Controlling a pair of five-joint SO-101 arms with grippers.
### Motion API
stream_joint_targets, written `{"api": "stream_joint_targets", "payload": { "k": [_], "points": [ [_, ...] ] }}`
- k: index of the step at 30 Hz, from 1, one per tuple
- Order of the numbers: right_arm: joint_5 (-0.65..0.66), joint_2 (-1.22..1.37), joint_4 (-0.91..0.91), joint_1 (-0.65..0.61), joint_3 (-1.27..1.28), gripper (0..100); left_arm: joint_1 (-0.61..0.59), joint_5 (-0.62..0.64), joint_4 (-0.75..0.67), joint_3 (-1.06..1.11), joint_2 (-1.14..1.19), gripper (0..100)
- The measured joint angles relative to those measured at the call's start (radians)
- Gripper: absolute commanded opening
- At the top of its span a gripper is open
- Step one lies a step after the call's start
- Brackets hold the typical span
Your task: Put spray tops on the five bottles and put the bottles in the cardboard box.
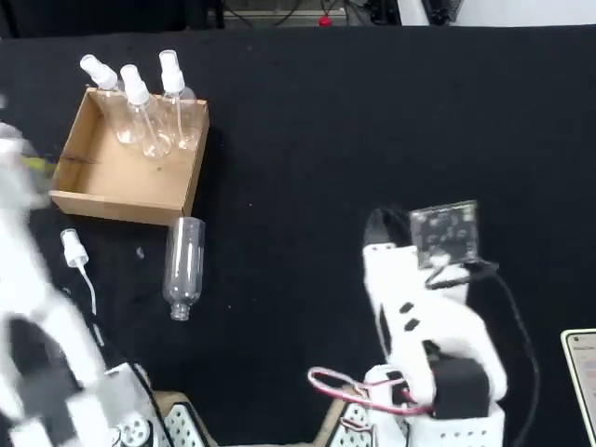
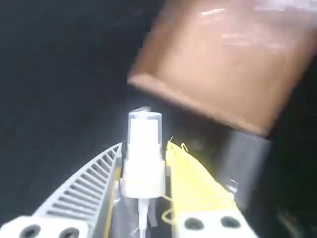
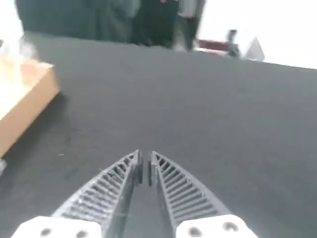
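Because two bottles have no cap yet, the left gripper (image 2: 144, 148) has its fingers closed on a spray top (image 2: 143, 168). The thin tube points back toward the arm. I think it holds the top by the neck so the tube can slide down into a bottle.

The right gripper (image 3: 144, 159) has its fingers almost shut with nothing in them. That arm sits folded up near its base, out of the way.

A bit farther out, a bare bottle (image 1: 183, 264) lies on its side, just beside the near corner of the box (image 1: 116, 205). Its mouth points toward the arms. I guess the held top is for it. It lies flat, so it may roll if it gets pushed.

Inside the box, three bottles (image 1: 149, 126) with tops on lean against the far wall. Those look done.

The table (image 1: 372, 121) is covered with a flat, plain black cloth. Past its far edge there are some cables and a bright wall.
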Motion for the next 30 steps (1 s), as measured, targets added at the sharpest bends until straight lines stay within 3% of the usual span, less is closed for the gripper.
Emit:
{"api": "stream_joint_targets", "payload": {
  "k": [5, 10, 16, 21, 28, 30],
  "points": [
    [0.003, 0.25, 0.032, 0.166, -0.147, 3.2, 0.423, -0.002, -0.132, 0.293, -0.324, 5],
    [0.006, 0.463, 0.086, 0.295, -0.242, 3.3, 0.692, -0.003, -0.284, 0.493, -0.336, 5],
    [0.006, 0.537, 0.087, 0.373, -0.245, 9.4, 0.888, 0.015, -0.456, 0.64, -0.212, 6],
    [0.006, 0.611, 0.087, 0.379, -0.247, 11.7, 0.971, 0.124, -0.658, 0.718, -0.078, 6],
    [0.006, 0.74, 0.087, 0.379, -0.247, 11.8, 1.062, 0.222, -0.881, 0.758, 0.153, 24],
    [0.006, 0.756, 0.087, 0.379, -0.247, 11.9, 1.063, 0.247, -0.904, 0.758, 0.215, 25]
  ]
}}
